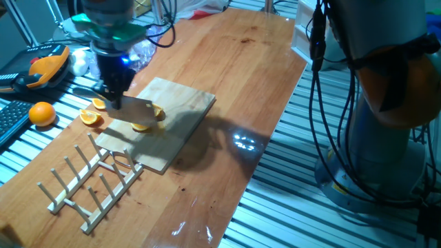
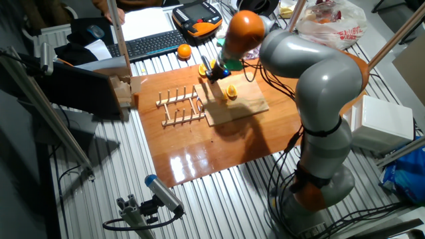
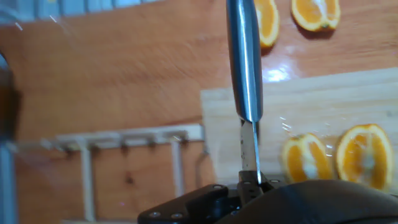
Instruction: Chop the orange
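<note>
The orange lies as two wedge-shaped pieces on the wooden cutting board (image 1: 180, 120): one piece (image 1: 142, 126) near the front, the other (image 1: 159, 114) just behind it. In the hand view both pieces (image 3: 305, 163) (image 3: 367, 155) lie cut face up, to the right of the blade. My gripper (image 1: 114, 96) is shut on a knife (image 1: 136, 110) whose broad blade hangs over the board's left part, beside the pieces. The blade shows edge-on in the hand view (image 3: 244, 68). In the other fixed view the gripper (image 2: 216, 70) stands over the board (image 2: 242, 106), and one piece (image 2: 231, 91) shows.
Two smaller thin orange wedges (image 1: 90, 118) (image 1: 100, 105) lie on the table left of the board. A whole orange (image 1: 42, 113) sits further left. A wooden dish rack (image 1: 89, 182) stands in front of the board. A keyboard (image 2: 149, 44) and a pendant (image 1: 45, 67) lie beyond the table.
</note>
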